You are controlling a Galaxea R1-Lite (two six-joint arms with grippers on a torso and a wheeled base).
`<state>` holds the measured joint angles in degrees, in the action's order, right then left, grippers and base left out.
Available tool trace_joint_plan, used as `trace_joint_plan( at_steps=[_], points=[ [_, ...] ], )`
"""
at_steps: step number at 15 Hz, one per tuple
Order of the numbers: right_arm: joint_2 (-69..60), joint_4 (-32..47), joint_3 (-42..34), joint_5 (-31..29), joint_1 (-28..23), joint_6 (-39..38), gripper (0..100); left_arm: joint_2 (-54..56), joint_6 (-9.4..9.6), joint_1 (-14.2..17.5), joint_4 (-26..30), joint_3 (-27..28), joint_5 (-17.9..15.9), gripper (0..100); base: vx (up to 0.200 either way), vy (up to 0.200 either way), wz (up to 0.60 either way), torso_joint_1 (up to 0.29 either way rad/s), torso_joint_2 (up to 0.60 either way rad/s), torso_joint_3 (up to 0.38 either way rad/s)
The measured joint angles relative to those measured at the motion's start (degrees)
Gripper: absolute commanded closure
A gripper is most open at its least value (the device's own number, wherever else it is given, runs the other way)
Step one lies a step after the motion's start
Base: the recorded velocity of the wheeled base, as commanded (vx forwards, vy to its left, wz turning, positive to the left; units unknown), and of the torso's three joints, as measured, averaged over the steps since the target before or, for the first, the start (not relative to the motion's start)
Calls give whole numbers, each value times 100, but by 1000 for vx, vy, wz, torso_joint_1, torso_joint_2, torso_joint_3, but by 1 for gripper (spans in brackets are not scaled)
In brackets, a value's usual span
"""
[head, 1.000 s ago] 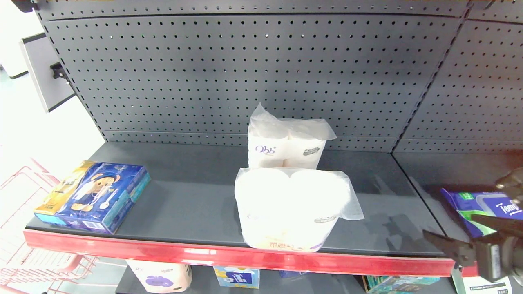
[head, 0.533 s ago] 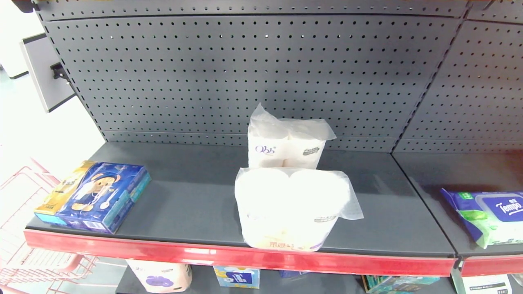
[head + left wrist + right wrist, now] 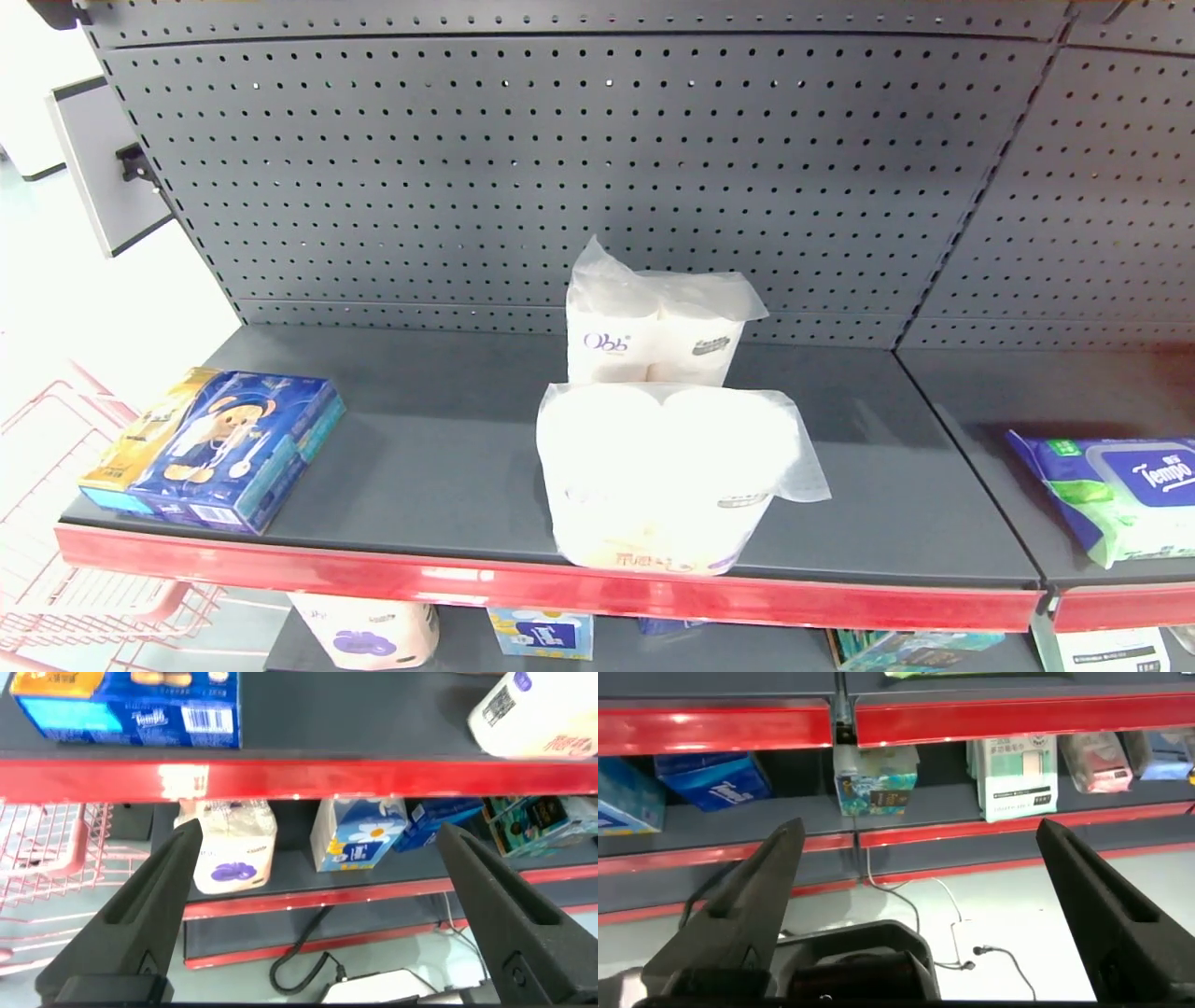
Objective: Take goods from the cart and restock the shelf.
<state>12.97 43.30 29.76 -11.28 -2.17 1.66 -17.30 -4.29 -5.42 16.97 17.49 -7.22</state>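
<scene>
On the grey shelf (image 3: 448, 467) a blue boxed product (image 3: 229, 448) lies at the left end beside a gold box (image 3: 140, 439). Two white toilet-paper packs stand in the middle, one (image 3: 667, 471) at the front edge and one (image 3: 653, 327) behind it. A blue-green wet-wipes pack (image 3: 1116, 490) lies on the right-hand shelf section. The red wire cart (image 3: 56, 560) is at the lower left. My left gripper (image 3: 320, 829) is open and empty below the shelf's red front edge (image 3: 308, 775). My right gripper (image 3: 920, 826) is open and empty, low before the lower shelves.
A perforated grey back panel (image 3: 579, 168) rises behind the shelf. The lower shelf holds a toilet-roll pack (image 3: 234, 845), a blue tissue box (image 3: 360, 835) and other packs (image 3: 1013, 770). A cable (image 3: 952, 919) lies on the floor. Bare shelf stretches between the boxes and the paper packs.
My right gripper, open at the lower right of the head view beside the wet-wipes pack one second ago, has drawn back out of that view. The pack stays on the shelf.
</scene>
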Motion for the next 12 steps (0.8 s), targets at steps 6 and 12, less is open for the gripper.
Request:
trace_joint_plan(
  at_steps=[6,12],
  points=[
    [-761,-69,-466,11,-26,195,0,501,0,9,566,6,52,0,0,0,0,0,0,0],
    [-1130,-37,-755,313,176,226,0,1054,0,6,933,-41,51,0,0,0,0,0,0,0]
  ],
)
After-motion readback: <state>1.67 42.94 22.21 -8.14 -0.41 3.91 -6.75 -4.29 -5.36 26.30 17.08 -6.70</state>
